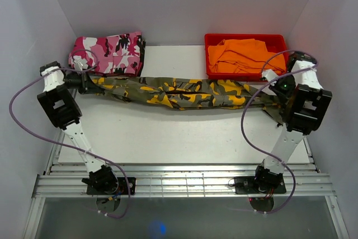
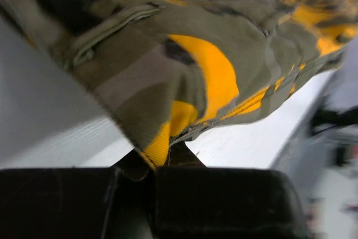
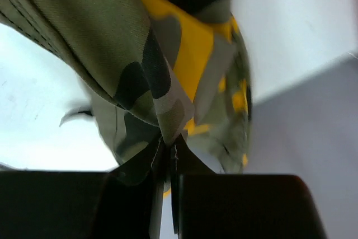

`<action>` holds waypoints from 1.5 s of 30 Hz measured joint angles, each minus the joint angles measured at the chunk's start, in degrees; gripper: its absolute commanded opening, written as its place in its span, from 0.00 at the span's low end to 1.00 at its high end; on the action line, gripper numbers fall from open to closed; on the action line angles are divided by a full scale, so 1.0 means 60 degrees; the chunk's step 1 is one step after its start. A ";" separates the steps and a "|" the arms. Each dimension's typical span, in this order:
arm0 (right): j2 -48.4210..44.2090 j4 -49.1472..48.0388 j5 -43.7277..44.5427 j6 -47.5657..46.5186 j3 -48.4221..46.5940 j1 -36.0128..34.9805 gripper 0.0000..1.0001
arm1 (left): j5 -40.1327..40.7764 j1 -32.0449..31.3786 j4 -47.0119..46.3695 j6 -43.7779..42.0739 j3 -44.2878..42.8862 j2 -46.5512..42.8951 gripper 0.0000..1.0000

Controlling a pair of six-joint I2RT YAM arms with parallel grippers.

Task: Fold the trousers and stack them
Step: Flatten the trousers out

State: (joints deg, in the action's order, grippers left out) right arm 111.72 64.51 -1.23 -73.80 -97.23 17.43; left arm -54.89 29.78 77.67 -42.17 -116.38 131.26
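Note:
Green and yellow camouflage trousers (image 1: 173,92) hang stretched in a long band between my two grippers, above the white table (image 1: 168,132). My left gripper (image 1: 88,84) is shut on their left end; the wrist view shows the cloth (image 2: 184,76) pinched between the fingers (image 2: 184,158). My right gripper (image 1: 269,98) is shut on their right end, with the cloth (image 3: 112,43) clamped between its fingers (image 3: 187,158). Folded pink camouflage trousers (image 1: 109,53) lie at the back left of the table.
A red bin (image 1: 246,57) holding orange cloth (image 1: 241,54) stands at the back right. White walls close in the table on the left, right and back. Purple cables loop beside both arms.

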 measured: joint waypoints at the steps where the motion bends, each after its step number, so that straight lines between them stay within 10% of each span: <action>1: 0.0488 -0.0171 0.0157 0.0076 0.0066 -0.0062 0.08 | -0.0109 0.0022 -0.0117 0.0831 -0.0113 0.0546 0.00; 13: 0.1188 -0.0984 0.0889 0.0331 0.1009 -0.0419 0.08 | -0.0550 0.0335 -0.2280 0.7563 0.1067 0.1818 0.00; 29: -0.2051 0.0291 -0.0168 -0.1093 0.0838 0.0565 0.08 | -0.0801 0.0648 -0.0863 0.5213 0.2149 -0.1661 0.00; 37: 0.2776 -0.0382 0.0794 0.0350 -0.1690 -0.0838 0.08 | -0.1351 0.0492 -0.3100 0.8080 0.0769 0.0692 0.65; 45: 0.3009 -0.0889 0.1315 0.1355 -0.1818 -0.1537 0.08 | -0.0433 0.0506 -0.4524 0.7595 0.1064 0.0787 0.78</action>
State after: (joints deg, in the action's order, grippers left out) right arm 129.78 59.18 6.66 -65.67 -108.14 8.21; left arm -57.49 32.82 50.52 3.40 -110.00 135.98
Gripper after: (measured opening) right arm 0.086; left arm 0.779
